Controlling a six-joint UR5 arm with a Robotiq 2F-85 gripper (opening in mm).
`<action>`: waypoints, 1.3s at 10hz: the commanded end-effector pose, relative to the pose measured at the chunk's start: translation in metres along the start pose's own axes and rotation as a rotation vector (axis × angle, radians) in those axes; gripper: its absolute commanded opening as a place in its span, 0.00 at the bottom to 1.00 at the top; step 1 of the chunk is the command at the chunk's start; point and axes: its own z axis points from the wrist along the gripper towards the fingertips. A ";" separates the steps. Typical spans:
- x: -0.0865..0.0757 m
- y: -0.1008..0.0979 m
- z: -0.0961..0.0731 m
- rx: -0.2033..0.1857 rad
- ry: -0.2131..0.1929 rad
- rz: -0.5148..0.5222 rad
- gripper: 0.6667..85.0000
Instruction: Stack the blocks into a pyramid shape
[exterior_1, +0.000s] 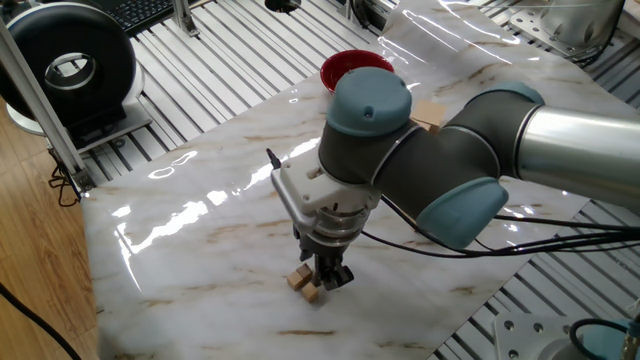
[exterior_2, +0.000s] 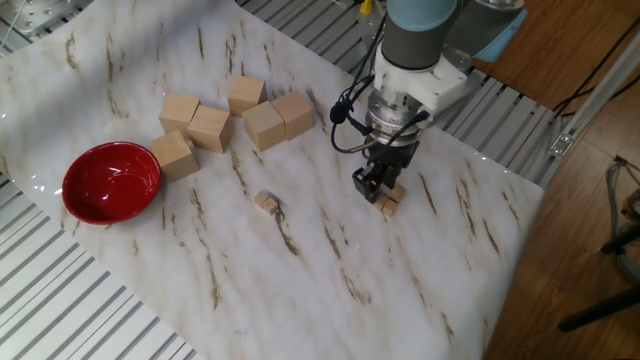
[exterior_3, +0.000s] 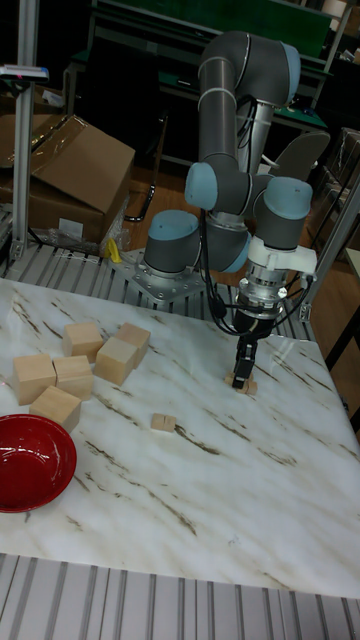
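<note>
The gripper (exterior_2: 377, 187) was lowered at the small cubes (exterior_1: 303, 284), finger state not discernible, so placement was judged underway, release and lift being called for next.

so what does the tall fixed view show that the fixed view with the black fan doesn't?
Tall view only: the six large wooden blocks, a lone tiny cube apart from the gripper, the arm's base. Both: two tiny cubes side by side at the gripper's tip, gripper down at the cubes, red bowl, marble tabletop.
</note>
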 end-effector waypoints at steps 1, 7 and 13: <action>-0.002 -0.001 0.002 0.000 -0.021 0.019 0.54; 0.004 0.001 0.003 -0.003 -0.036 0.024 0.54; 0.004 0.003 0.006 0.001 -0.035 0.067 0.34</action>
